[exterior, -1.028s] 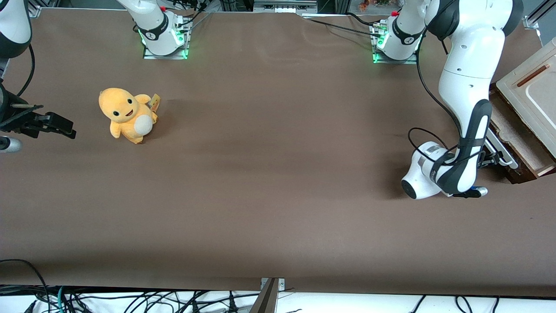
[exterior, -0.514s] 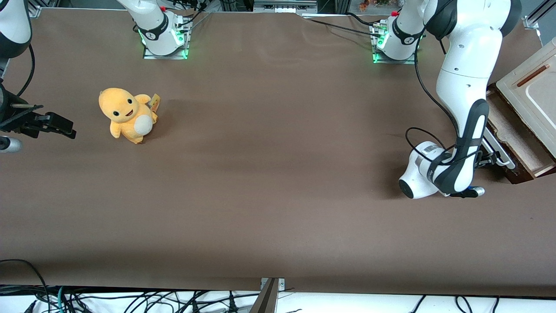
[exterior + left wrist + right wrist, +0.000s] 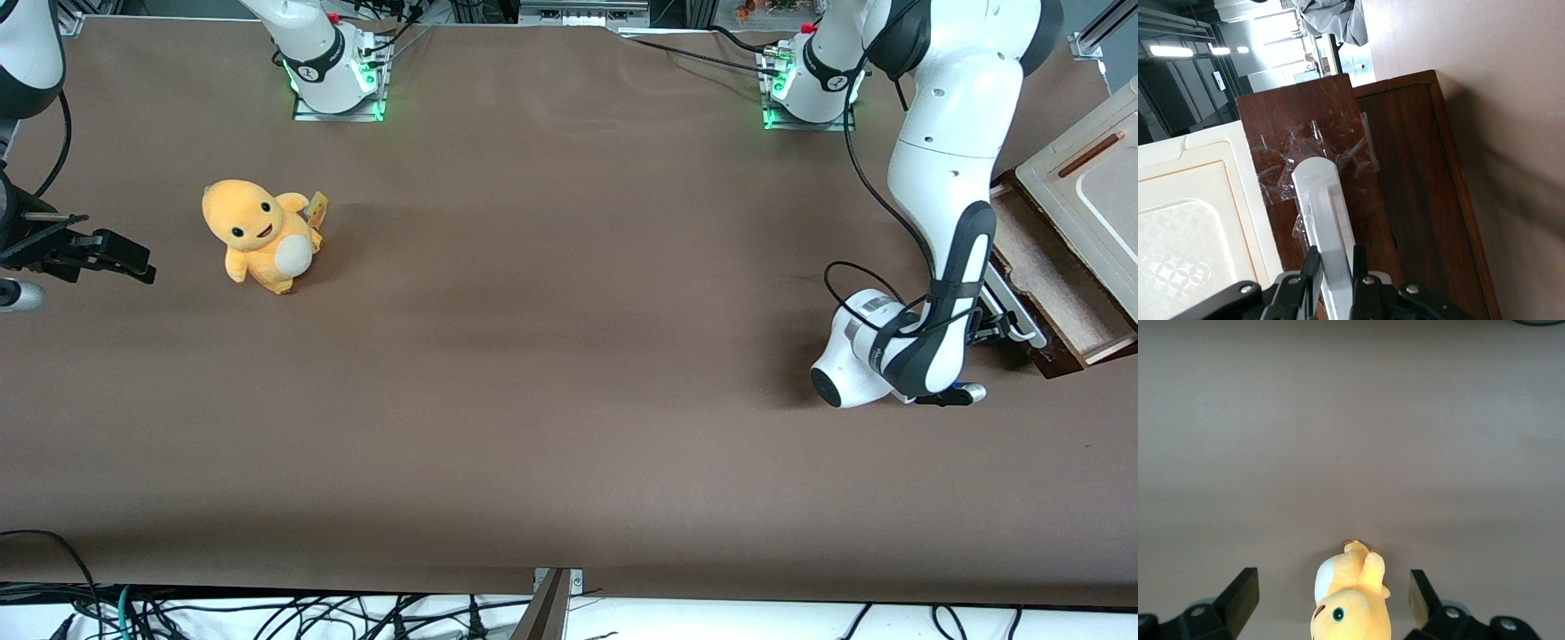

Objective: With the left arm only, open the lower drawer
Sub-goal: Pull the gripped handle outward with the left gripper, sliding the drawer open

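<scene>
The lower drawer stands partly pulled out of its cabinet at the working arm's end of the table, its pale tan inside showing. The left arm bends down in front of it. Its black gripper is shut on the drawer's long white bar handle. In the left wrist view the gripper has one black finger pressed on each side of the white handle, which is taped to the dark brown drawer front.
The cabinet's cream top panel lies above the drawer. An orange plush toy sits toward the parked arm's end of the brown table. Cables hang along the table's near edge.
The left arm's wrist and gripper have shifted a little toward the parked arm's end, holding the handle, and the drawer has slid farther out of the cabinet.
</scene>
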{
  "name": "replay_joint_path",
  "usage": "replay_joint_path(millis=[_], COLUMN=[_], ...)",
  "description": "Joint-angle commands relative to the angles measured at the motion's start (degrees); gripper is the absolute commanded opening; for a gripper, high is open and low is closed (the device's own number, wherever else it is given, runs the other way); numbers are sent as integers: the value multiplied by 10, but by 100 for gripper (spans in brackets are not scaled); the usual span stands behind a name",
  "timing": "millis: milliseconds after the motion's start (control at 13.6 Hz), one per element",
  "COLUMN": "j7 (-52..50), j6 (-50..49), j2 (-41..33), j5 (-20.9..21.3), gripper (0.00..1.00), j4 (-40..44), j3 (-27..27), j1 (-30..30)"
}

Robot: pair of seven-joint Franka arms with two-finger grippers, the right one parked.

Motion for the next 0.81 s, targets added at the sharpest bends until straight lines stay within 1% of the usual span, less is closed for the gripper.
replay_joint_path(millis=[0,73,147,220,294,367,440,734], j7=[34,35,34,35,35,35,35,35], j6=[-6,-5,-5,-5,-5,-5,-6,-5], j2=[7,7,7,3,3,2,0,-19], j5=[-29,-30,-32,-36,-61,-92,-134,-278], gripper=[35,96,100,100,100,100,100,100], j4=[20,20,20,21,42,68,88,159], j3=[0,0,0,-2,-1,-1,-2,-3], j1=[-11,-10,-11,-10,-10,-11,-11,-10])
